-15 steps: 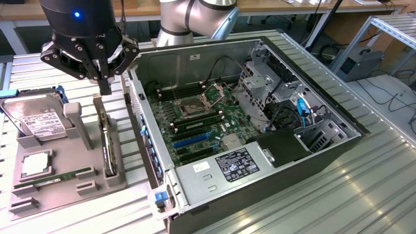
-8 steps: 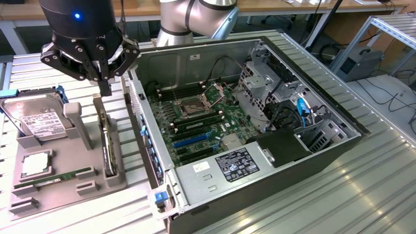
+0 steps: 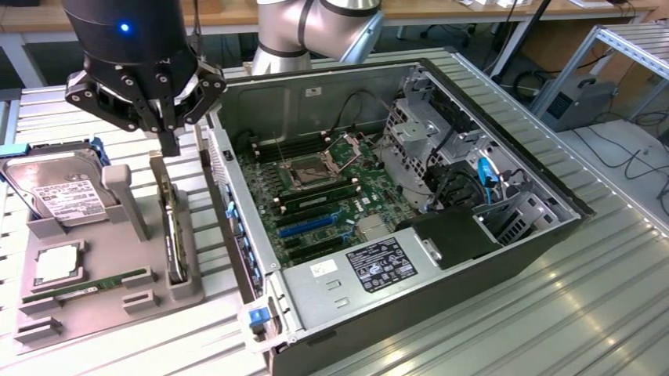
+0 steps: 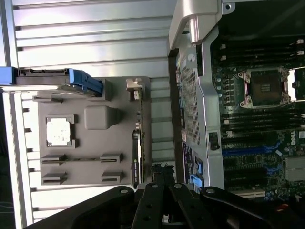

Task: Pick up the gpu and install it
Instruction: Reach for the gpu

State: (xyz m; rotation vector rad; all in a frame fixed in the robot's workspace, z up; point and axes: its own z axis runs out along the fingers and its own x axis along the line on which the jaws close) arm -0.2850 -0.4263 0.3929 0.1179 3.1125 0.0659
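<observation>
The gpu point(image 3: 174, 235) stands on its long edge in a slot along the side of the grey holder tray point(image 3: 99, 313) nearest the computer case; in the wrist view the gpu point(image 4: 138, 138) is seen edge-on. My gripper point(image 3: 169, 147) hangs well above the card with its fingers shut together and nothing between them. From the wrist, the gripper point(image 4: 162, 171) sits slightly off the card, toward the case. The open computer case point(image 3: 460, 94) lies on its side at the exterior view's right, motherboard point(image 3: 313, 196) exposed with a blue expansion slot point(image 3: 309, 225).
The tray also carries a silver hard drive point(image 3: 63, 196) in a blue caddy, a CPU point(image 3: 58, 262) and a slim RAM stick point(image 3: 89, 283). The case's side wall point(image 3: 225, 204) rises close beside the gpu. Everything rests on a ribbed metal table point(image 3: 585, 313).
</observation>
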